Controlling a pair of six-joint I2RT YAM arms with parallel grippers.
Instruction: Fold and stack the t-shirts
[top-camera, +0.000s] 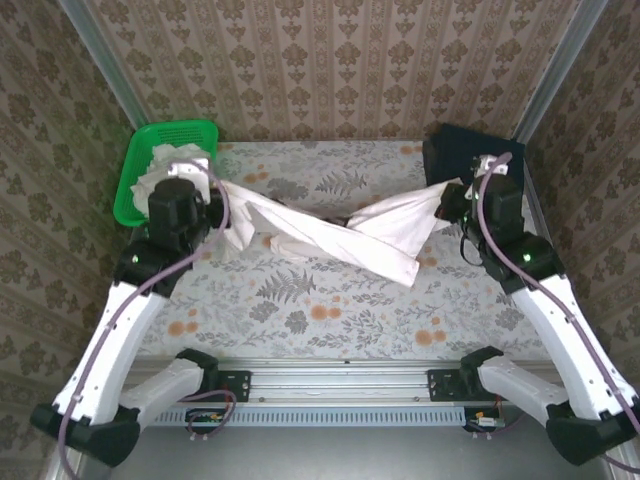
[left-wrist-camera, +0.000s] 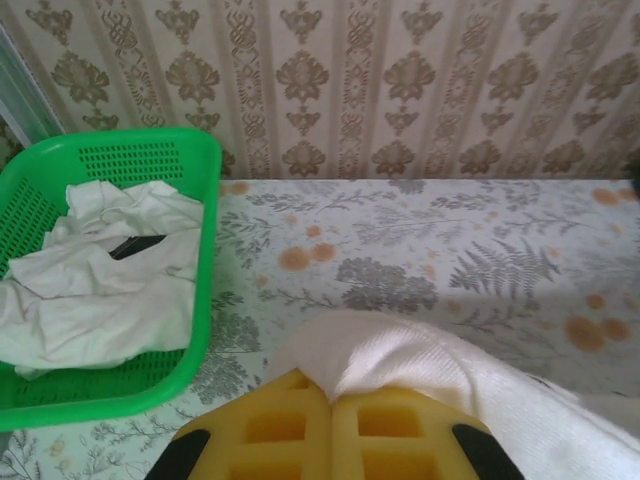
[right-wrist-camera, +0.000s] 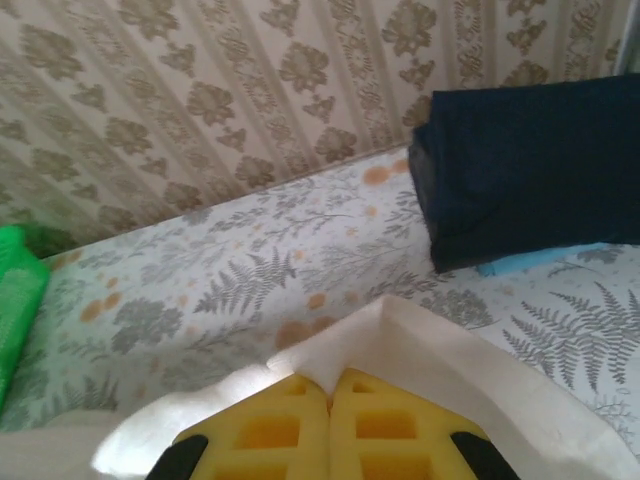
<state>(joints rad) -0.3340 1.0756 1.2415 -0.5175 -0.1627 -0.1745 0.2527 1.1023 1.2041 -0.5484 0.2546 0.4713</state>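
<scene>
Left pincer (left-wrist-camera: 332, 400) clenched on one end of a white t-shirt (top-camera: 330, 235); right pincer (right-wrist-camera: 330, 385) clenched on the other end. Shirt hangs twisted between them, a lower corner drooping toward the tabletop (top-camera: 300, 300). No fold made yet, by my reading. Farther back, left: green basket (left-wrist-camera: 205, 250) holding more crumpled t-shirts (left-wrist-camera: 100, 290). Far right: a dark folded pile (right-wrist-camera: 530, 160). I judge the task well under way; spreading, folding and stacking all remain for this shirt.
</scene>
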